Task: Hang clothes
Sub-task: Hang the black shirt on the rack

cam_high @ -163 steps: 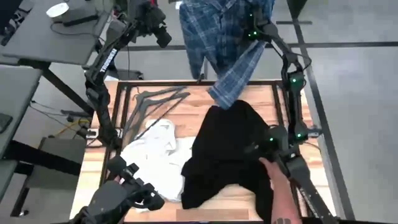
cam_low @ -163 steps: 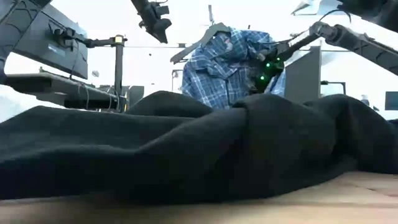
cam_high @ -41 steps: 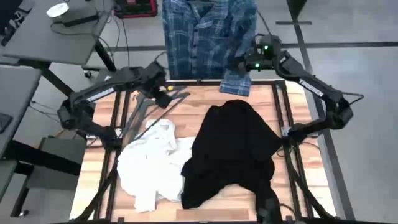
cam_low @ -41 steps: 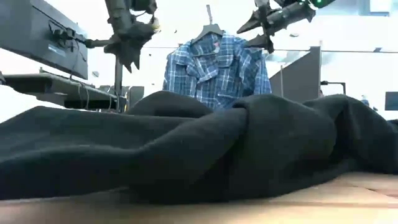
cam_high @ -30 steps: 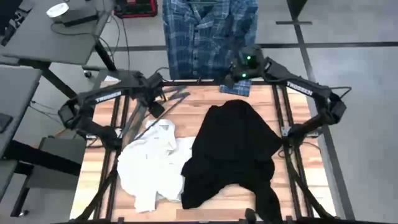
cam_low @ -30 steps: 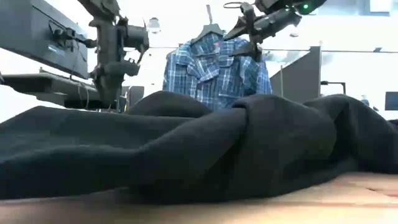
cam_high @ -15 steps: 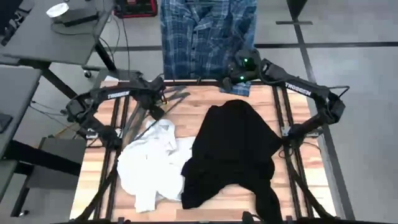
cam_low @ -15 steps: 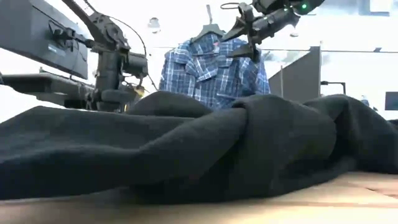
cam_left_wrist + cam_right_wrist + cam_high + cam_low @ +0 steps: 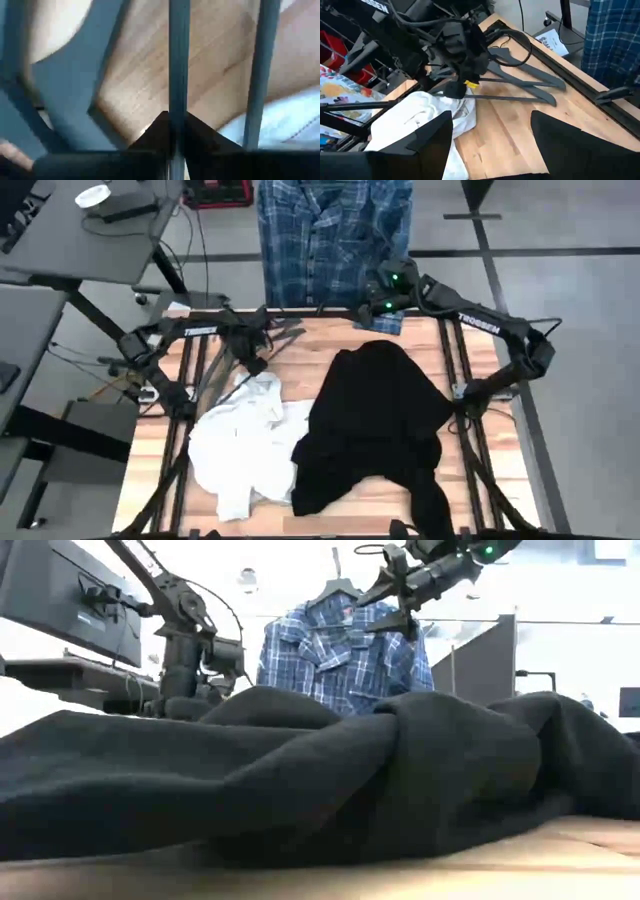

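The left gripper (image 9: 454, 89) has its jaws closed on a dark hanger (image 9: 520, 98) bar at the upper left of the table (image 9: 300, 370); it should grip firmly and lift level, clear of the white top (image 9: 245, 445). The right gripper (image 9: 378, 298) hovers with jaws apart near the hung plaid shirt (image 9: 330, 230). The black top (image 9: 375, 425) lies at center. The grip's firmness is probably secure, but the close view blurs it.
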Robot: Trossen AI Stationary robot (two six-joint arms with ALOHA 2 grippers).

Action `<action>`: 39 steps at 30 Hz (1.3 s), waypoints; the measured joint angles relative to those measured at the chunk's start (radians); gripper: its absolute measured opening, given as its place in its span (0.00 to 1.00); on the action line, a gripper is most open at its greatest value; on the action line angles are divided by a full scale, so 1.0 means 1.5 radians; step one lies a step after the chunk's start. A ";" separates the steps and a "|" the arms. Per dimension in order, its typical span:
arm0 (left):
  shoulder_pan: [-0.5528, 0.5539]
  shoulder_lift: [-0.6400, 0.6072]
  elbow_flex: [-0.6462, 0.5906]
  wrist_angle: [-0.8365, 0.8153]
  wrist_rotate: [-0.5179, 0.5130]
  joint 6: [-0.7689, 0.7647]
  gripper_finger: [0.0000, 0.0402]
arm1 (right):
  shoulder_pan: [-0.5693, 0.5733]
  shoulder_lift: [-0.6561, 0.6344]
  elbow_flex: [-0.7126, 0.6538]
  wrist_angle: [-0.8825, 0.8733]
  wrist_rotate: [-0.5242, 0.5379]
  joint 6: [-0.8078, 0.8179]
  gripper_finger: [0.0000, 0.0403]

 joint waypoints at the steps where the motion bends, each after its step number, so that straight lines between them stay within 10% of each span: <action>1: -0.006 -0.014 0.007 -0.007 -0.006 0.003 0.02 | 0.000 0.000 0.000 -0.007 0.000 0.035 0.63; 14: -0.145 -0.174 0.053 0.051 -0.057 0.121 0.01 | -0.031 0.004 -0.005 -0.013 -0.023 0.174 0.63; 39: -0.260 -0.182 0.053 0.111 -0.238 0.119 0.01 | -0.003 0.132 -0.007 0.165 -0.090 0.344 0.63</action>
